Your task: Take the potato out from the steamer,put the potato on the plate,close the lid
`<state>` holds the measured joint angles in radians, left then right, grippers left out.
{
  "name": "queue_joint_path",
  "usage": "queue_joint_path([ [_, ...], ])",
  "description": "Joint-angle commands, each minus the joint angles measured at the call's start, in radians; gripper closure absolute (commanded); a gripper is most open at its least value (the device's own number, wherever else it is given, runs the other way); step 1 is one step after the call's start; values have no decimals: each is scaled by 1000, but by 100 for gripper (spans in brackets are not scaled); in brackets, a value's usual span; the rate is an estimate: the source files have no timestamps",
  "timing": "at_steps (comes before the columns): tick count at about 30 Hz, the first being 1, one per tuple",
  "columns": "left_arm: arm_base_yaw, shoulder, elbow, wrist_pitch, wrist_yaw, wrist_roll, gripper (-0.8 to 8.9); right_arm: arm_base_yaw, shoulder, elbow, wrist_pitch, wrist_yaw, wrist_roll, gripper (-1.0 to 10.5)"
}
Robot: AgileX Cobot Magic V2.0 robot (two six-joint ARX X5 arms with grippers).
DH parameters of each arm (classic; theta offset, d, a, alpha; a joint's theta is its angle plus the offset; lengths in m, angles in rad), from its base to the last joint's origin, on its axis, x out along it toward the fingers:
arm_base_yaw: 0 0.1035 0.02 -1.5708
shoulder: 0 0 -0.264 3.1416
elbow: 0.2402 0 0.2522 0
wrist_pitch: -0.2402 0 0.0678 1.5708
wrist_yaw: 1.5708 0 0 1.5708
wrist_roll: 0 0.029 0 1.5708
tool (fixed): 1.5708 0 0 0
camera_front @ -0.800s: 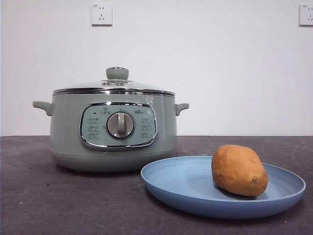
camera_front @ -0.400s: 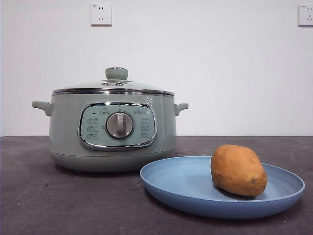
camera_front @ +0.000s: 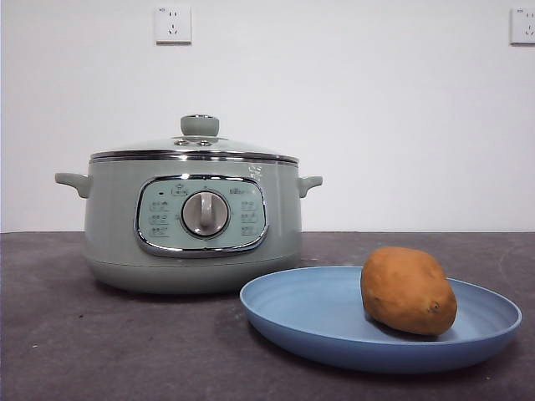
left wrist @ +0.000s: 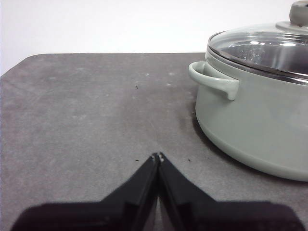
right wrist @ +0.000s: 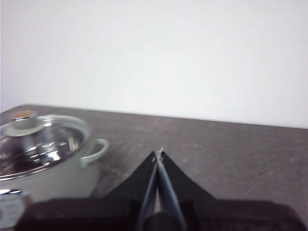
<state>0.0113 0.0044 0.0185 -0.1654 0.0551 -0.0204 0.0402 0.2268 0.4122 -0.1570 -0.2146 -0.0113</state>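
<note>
Left wrist view: my left gripper (left wrist: 158,156) has its jaws pressed together on nothing, low over the dark grey table (left wrist: 86,110), just beside the round sage-green steamer (left wrist: 255,125). Right wrist view: my right gripper (right wrist: 159,153) is likewise clenched and empty, raised, with the steamer off to one side.

Shallow domed glass lid (camera_front: 194,147) with chrome rim and pale green knob sits squarely on the steamer's rim. Oval orange-brown potato (camera_front: 408,290) lies on the wide light-blue plate (camera_front: 309,313), toward one side of it; the plate stands just in front of the steamer.

Change over the last second: none of substance. Potato, plate, steamer and lid hold the same places, with only a slight wobble of the picture.

Judgement: all three steps look complete; both arms appear parked. Nothing left to grasp.
</note>
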Motion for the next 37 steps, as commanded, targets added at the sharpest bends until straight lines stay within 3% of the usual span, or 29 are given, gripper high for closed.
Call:
queue_joint_path([
  [1,3,-3,-15,-2,0,-10,817,-1,-59,-121,89,45,47,946],
  [7,3,-3,-15,-2,1,-10,817,1,-167,-290,133,147,111,946],
  [15,3,-3,-15,-2,0,-10,817,16,-226,-401,121,146,119,946],
  [22,3,-3,-15,-2,0,-10,817,16,-226,-405,-28,146,106,946],
  [28,3,-3,-15,-7,0,-10,817,23,-225,-404,-24,143,198,946],
  [37,3,-3,-15,-14,0,-10,817,22,-224,-404,-24,146,196,946],
])
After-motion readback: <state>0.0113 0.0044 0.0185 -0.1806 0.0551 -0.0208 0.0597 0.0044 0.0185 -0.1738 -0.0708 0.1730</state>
